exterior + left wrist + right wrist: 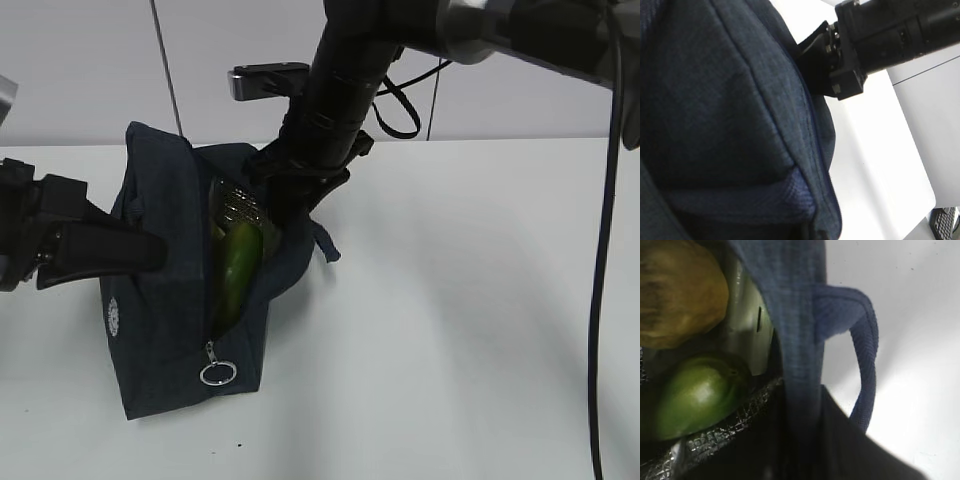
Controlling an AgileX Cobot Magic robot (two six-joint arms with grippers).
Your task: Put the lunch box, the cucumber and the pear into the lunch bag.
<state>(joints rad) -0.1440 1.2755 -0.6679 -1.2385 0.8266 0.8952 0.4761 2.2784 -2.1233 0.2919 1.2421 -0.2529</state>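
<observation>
The navy lunch bag [160, 330] stands at the left of the white table with its zipped side gaping toward the camera. The green cucumber [235, 270] shows inside against the silver lining. In the right wrist view the yellow-brown pear [675, 290], the lunch box's pale green lid [747, 325] and the cucumber [695, 395] all lie inside the bag [795, 315]. My right gripper [300, 200] straddles the bag's upper right wall, its dark fingers still part open and closing on both sides of the fabric. My left gripper [150, 250] is shut on the bag's left side; its jaws are hidden in the left wrist view.
A silver ring pull [218, 374] hangs at the low end of the zipper. The padded loop handle [865, 355] sticks out to the right of the bag. White table [450, 330] stretches to the right and front. A wall stands behind.
</observation>
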